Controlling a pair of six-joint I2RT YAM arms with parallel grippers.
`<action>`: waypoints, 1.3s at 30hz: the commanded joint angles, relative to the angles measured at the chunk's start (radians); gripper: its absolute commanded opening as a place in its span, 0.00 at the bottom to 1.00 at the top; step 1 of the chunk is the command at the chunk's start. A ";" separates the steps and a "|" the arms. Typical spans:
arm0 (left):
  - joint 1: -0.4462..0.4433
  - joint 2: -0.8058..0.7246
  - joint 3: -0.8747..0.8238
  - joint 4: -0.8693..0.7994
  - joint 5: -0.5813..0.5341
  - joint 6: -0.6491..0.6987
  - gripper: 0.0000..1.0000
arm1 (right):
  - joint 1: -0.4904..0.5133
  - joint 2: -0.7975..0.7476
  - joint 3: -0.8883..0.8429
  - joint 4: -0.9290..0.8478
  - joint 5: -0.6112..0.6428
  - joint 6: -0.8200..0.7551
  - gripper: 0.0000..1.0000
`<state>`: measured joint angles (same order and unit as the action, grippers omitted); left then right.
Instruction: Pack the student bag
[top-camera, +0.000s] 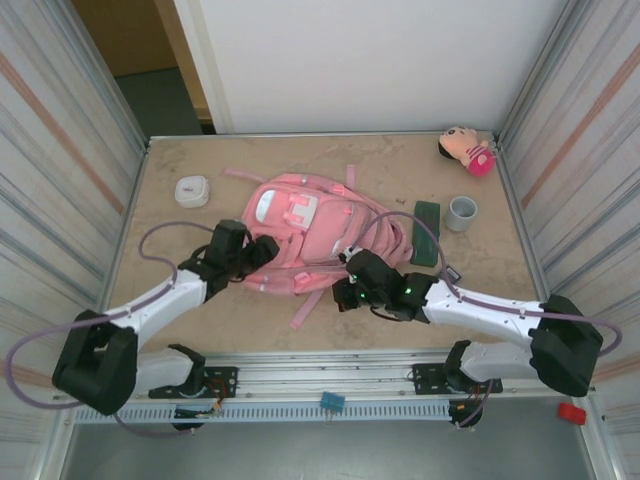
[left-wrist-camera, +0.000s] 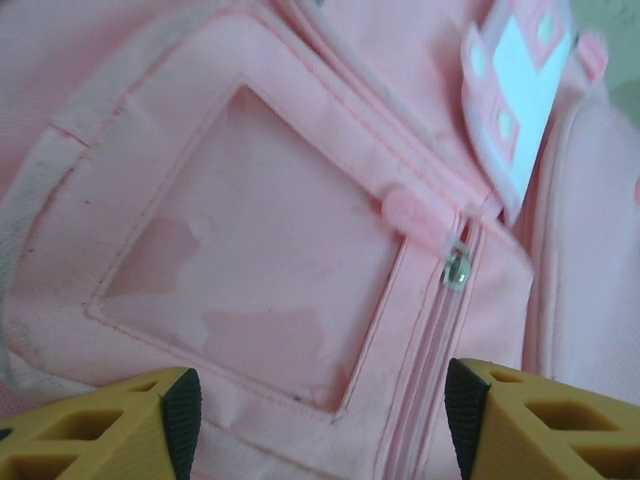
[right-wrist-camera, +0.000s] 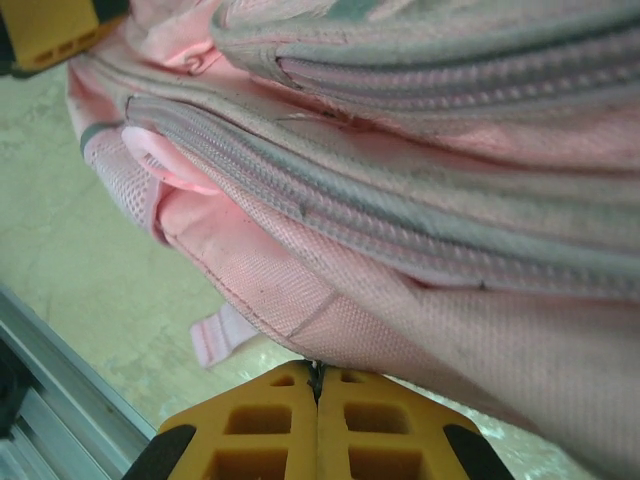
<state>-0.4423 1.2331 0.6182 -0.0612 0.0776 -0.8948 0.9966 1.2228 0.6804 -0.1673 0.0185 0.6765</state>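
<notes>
Pink and soft, the bag (top-camera: 310, 235) lies flat, central on the table (top-camera: 400, 160). My left gripper (left-wrist-camera: 322, 405) stands well open, holding nothing, just short of the pocket's zip pull (left-wrist-camera: 457, 268); I should centre on that pull before pinching. My right gripper (right-wrist-camera: 318, 400) is squeezed shut at the bag's near edge; whether it has cloth, I cannot tell.

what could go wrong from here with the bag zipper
1. The left jaws stand open short of the zipper pull; closing now might pinch fabric of the student bag instead.
2. The right jaws are shut at the bag's lower edge; if they hold nothing, the bag may slide when the zipper is tugged.
</notes>
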 joint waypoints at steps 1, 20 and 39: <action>0.021 0.005 0.085 0.003 0.055 0.073 0.67 | 0.011 0.038 0.075 0.094 -0.005 0.056 0.00; -0.351 -0.330 -0.292 0.144 -0.078 -0.592 0.60 | 0.020 0.155 0.199 0.035 -0.122 0.064 0.00; -0.354 -0.220 -0.334 0.470 -0.116 -0.619 0.51 | 0.033 0.144 0.203 -0.009 -0.157 0.065 0.00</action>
<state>-0.7933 1.0500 0.2878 0.3416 0.0055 -1.5158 1.0080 1.3804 0.8417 -0.1844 -0.0837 0.7261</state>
